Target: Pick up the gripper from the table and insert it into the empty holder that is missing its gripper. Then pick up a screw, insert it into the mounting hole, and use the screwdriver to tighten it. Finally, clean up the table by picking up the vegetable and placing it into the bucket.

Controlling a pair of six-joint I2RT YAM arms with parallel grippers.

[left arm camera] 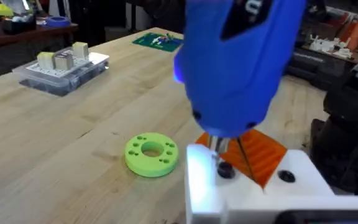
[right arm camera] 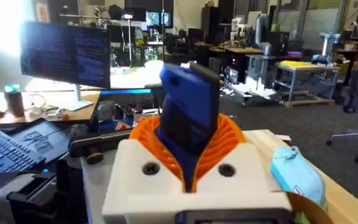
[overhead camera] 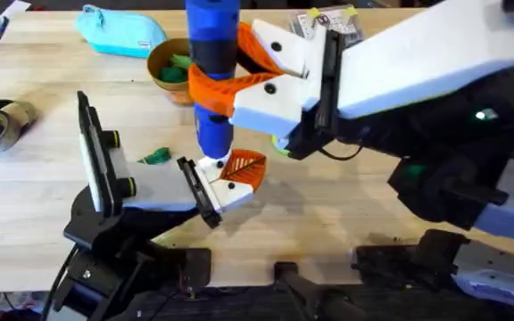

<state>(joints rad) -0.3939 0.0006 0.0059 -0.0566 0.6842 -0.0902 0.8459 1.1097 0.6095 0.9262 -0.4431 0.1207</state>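
Right gripper (overhead camera: 239, 76) clamps screwdriver (overhead camera: 212, 71), tip on holder (overhead camera: 217, 183) screw. Keep it vertical, press lightly. Left gripper's state: closed.

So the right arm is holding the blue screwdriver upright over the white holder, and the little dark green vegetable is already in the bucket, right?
Not quite. The vegetable lies on the table, beside the left arm, not in the bucket, as the overhead view shows. The rest holds: the right gripper grips the screwdriver upright, its tip down on the holder.
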